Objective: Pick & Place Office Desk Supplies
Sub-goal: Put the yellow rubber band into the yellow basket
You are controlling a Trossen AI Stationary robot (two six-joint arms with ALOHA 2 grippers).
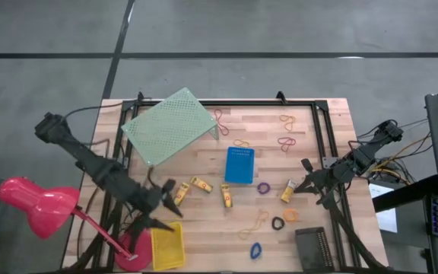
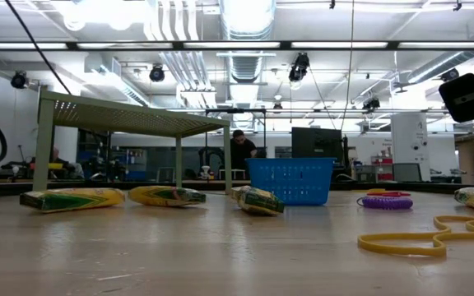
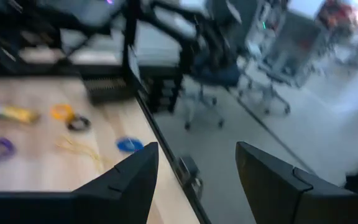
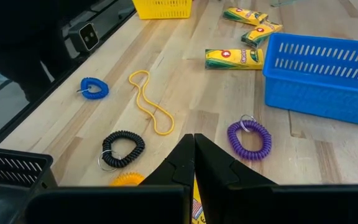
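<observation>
The yellow-gold crayon boxes (image 1: 201, 183) lie mid-surface, toward the front edge; they look light and stiff, best pinched across the short sides; the coiled rings, such as the purple ring (image 4: 249, 139), look springy, best hooked through the loop; the rubber bands (image 1: 287, 141) near the back right corner lie limp and flat; the left gripper (image 1: 172, 207) is released by the yellow bin (image 1: 167, 246); the right gripper (image 1: 298, 186) is clenched, empty, above one box.

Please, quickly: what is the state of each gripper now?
Left gripper: open, holding nothing, near the yellow bin.
Right gripper: closed, nothing seen between its fingers.
</observation>
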